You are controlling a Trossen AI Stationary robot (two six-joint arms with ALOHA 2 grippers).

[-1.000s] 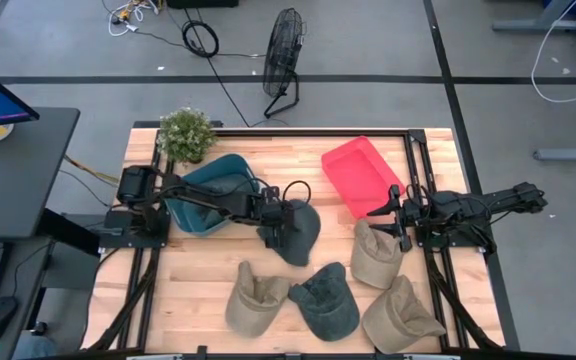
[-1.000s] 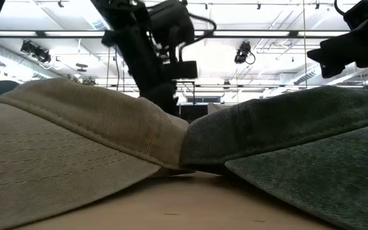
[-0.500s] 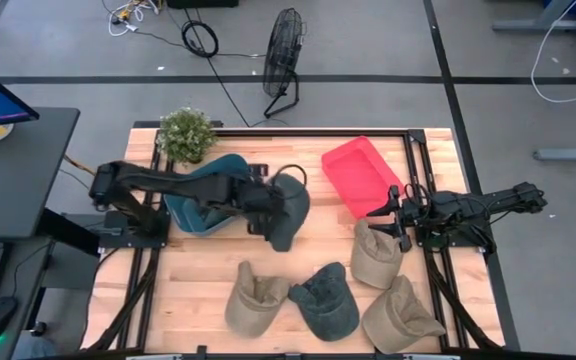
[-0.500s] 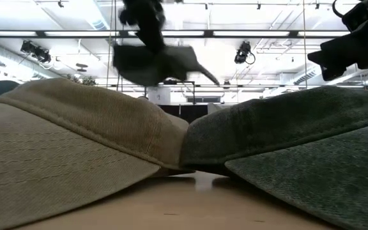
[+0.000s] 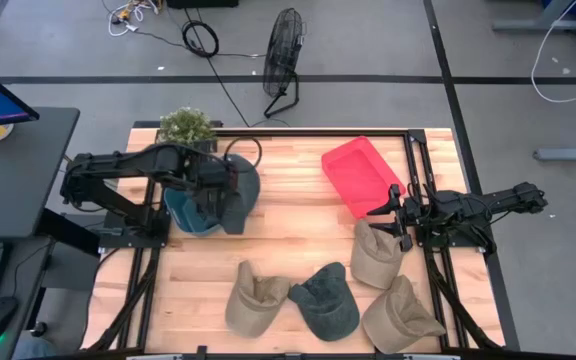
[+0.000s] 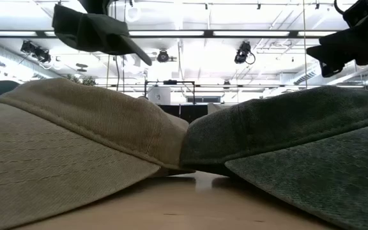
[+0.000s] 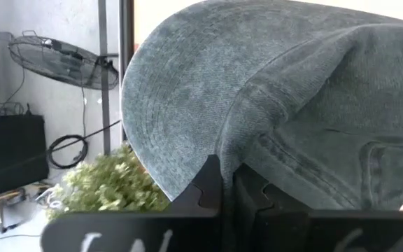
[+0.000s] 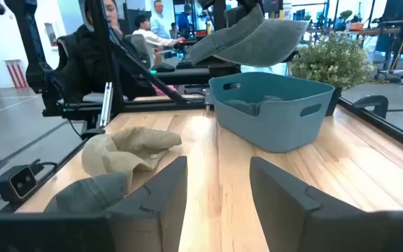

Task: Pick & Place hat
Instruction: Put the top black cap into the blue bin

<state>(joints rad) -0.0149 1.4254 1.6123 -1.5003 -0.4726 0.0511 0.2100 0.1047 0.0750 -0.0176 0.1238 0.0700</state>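
Note:
My left gripper [image 5: 223, 190] is shut on a grey-blue cap [image 5: 241, 195] and holds it in the air over the right end of the teal bin [image 5: 190, 210]. From the low view the cap [image 6: 98, 29] shows high up. In the right wrist view the cap [image 8: 250, 35] hangs above the bin [image 8: 271, 105], which has cloth inside. My right gripper [image 5: 396, 212] is open at the table's right side, beside a tan cap [image 5: 376, 255] lying on the table, touching nothing; its fingers [image 8: 163, 185] stand apart. My left gripper [image 7: 228, 178] pinches the cap between its two fingers where the brim meets the crown [image 7: 247, 150], on a fold of cloth. The cap is lifted clear. Brim [image 7: 166, 105] and crown [image 7: 341, 105] spread out past the fingertips.
Three more caps lie along the near edge: tan [image 5: 256, 298], dark [image 5: 325, 300], tan [image 5: 398, 315]. A red tray [image 5: 361, 175] sits at the far right, a potted plant [image 5: 186, 128] at the far left corner. Bare wood lies between bin and tray.
My left gripper has lifted the grey-blue cap off the middle of the table and carried it up and toward the table's left, to above the teal bin. The cap has gone from lying on the wood to hanging clear. My right arm has kept still.

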